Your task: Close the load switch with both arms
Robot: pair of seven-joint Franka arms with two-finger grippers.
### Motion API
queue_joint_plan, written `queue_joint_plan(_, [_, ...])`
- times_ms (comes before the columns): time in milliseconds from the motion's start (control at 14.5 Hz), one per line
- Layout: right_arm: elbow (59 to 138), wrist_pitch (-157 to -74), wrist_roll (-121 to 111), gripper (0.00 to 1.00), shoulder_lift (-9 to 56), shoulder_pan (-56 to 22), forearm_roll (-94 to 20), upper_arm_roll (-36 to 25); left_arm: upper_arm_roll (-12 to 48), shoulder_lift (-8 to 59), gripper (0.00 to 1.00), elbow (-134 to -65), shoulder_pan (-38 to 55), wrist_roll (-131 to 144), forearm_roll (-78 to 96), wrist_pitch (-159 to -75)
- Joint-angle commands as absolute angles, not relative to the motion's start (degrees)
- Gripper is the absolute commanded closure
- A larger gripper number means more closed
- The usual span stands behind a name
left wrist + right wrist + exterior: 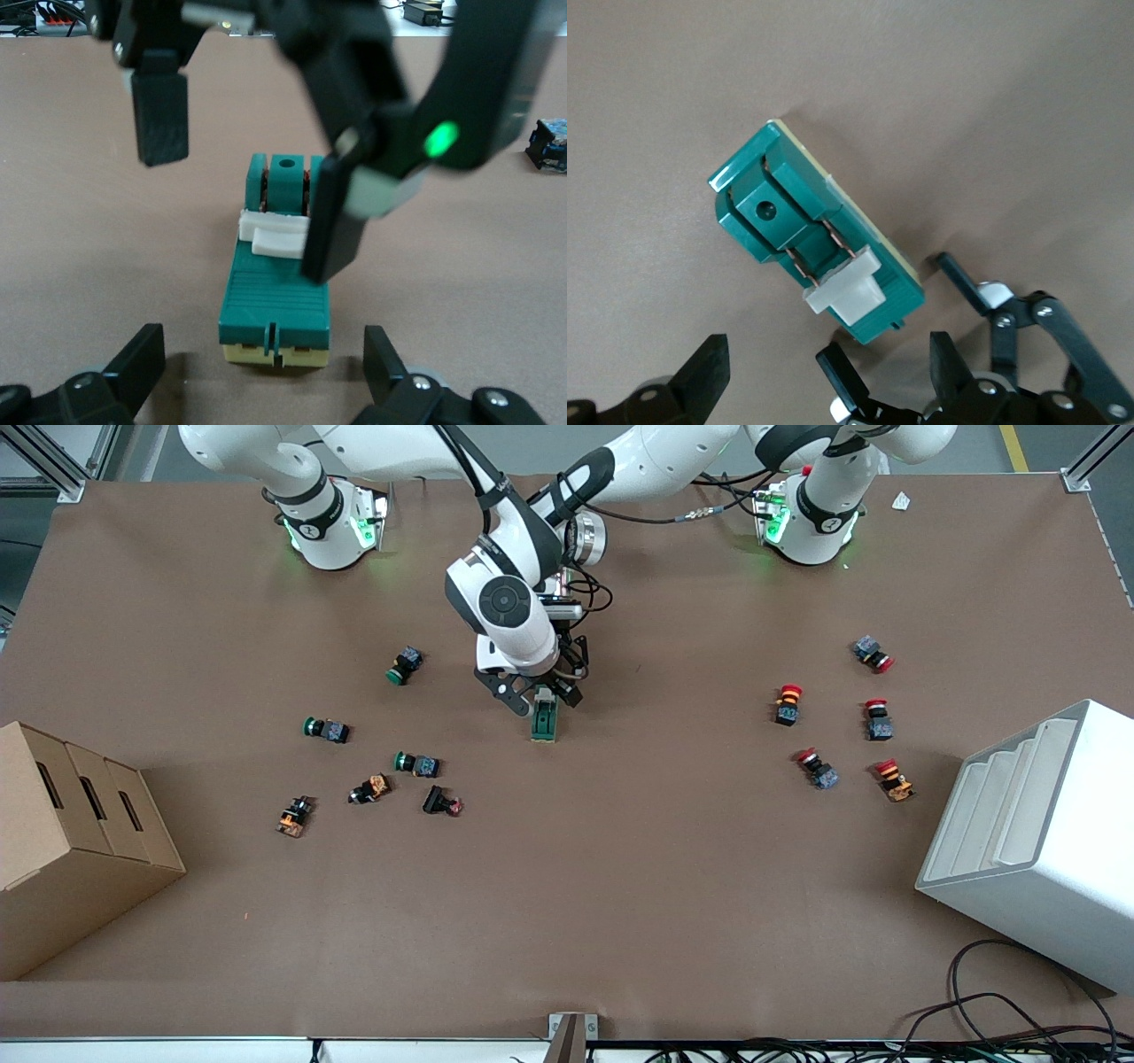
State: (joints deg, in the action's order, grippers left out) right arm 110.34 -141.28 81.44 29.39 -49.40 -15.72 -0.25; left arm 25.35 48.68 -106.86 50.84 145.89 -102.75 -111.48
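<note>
Front view shows both arms bent down together over the load switch [545, 721], which lies flat near the middle of the counter [620, 886]. The right claw [535, 697] and left claw [567, 688] both hang wide open around it. Bare counter lies all around the switch, with the small buttons well apart.

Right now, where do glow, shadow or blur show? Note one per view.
Front view: green glow rings both arm bases. Left wrist view: the right gripper, over the load switch, looks soft, its green lamp flaring. Right wrist view: switch crisp, faint shadow beside it.
</note>
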Motion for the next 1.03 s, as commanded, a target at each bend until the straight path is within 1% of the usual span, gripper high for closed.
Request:
queue_joint_plan(0, [109.7,-144.3,82.3,0.00,31.4,-50.4,-17.2,-0.9,25.0,49.9,0.01,-106.5,51.2,147.4,-104.0,-111.4])
queue_joint_plan(206, [108.0,-144.8,82.3,0.00,32.6,-50.0,-17.2,-1.0,25.0,49.9,0.01,-106.5,51.2,147.5,-104.0,-111.4])
queue_joint_plan(619, [106.7,-144.9,81.3,0.00,32.8,-49.4,-16.7,-1.3,25.0,49.9,0.01,-106.3,51.0,147.6,-104.1,-111.4])
queue_joint_plan(963, [103.8,-144.1,81.0,0.00,32.8,-47.0,-16.5,-1.3,24.9,49.8,0.01,-106.2,50.7,147.6,-104.3,-111.4])
